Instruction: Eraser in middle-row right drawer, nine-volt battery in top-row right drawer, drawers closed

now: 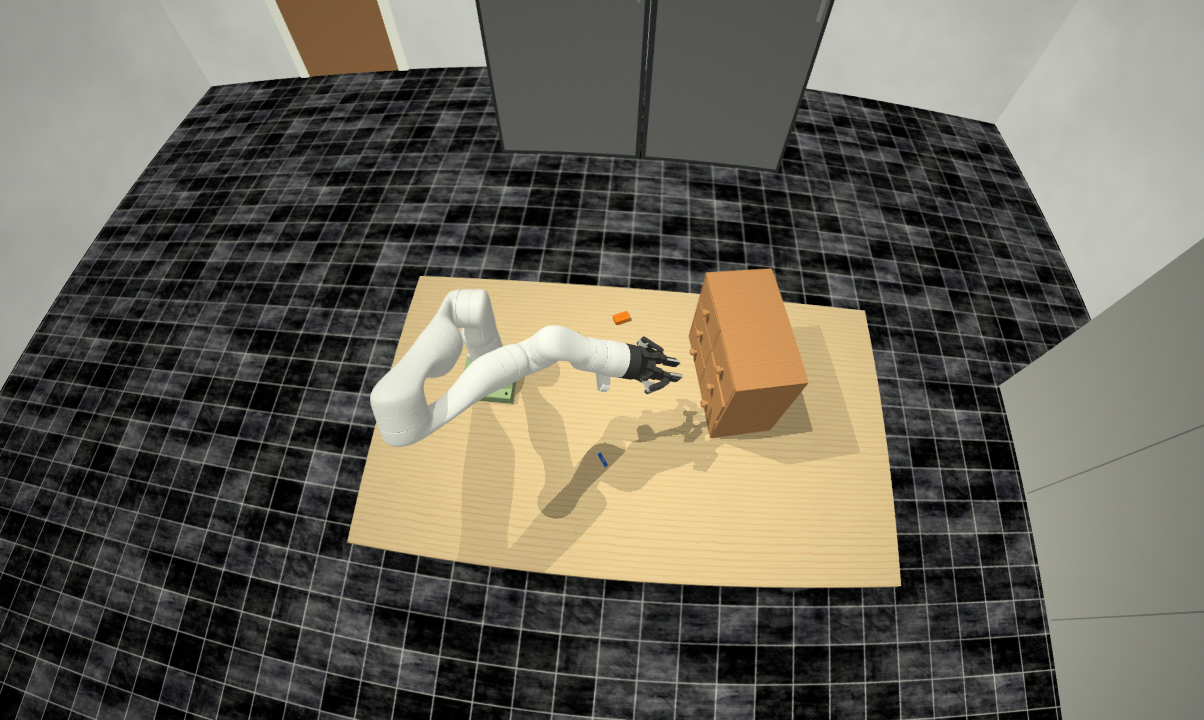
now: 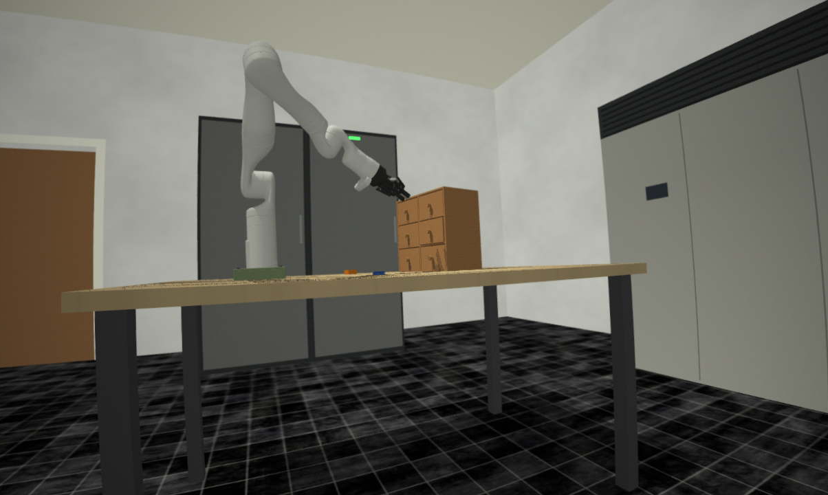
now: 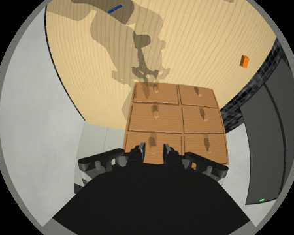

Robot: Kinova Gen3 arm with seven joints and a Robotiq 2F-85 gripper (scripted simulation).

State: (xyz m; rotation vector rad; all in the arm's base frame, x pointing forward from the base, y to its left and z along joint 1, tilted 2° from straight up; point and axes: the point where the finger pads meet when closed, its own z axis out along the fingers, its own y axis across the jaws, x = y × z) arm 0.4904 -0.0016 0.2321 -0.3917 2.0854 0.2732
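Observation:
The chest (image 1: 754, 331) (image 2: 463, 230) (image 3: 178, 134) stands upright with several drawers in three rows and two columns; all look pushed in. My gripper (image 1: 680, 369) (image 2: 404, 197) (image 3: 154, 149) is partly open and empty, a little in front of the top row's right drawer (image 2: 423, 206) (image 3: 171, 140). In the wrist view that drawer's knob (image 3: 153, 149) appears between the fingertips, not touched. Below it is the middle right drawer (image 2: 437, 229) (image 3: 138, 119). An orange block (image 1: 621, 317) (image 2: 350, 271) (image 3: 244, 61) and a blue bar (image 1: 602, 459) (image 2: 378, 273) (image 3: 115, 8) lie on the table; which is the eraser is unclear.
The table (image 1: 767, 528) (image 2: 177, 298) carries the arm's green base (image 1: 506, 394) (image 2: 259, 272) at the end opposite the chest. Knobs stick out from the drawer fronts toward the arm. The forearm reaches across above the table, between the block and the bar in the top view.

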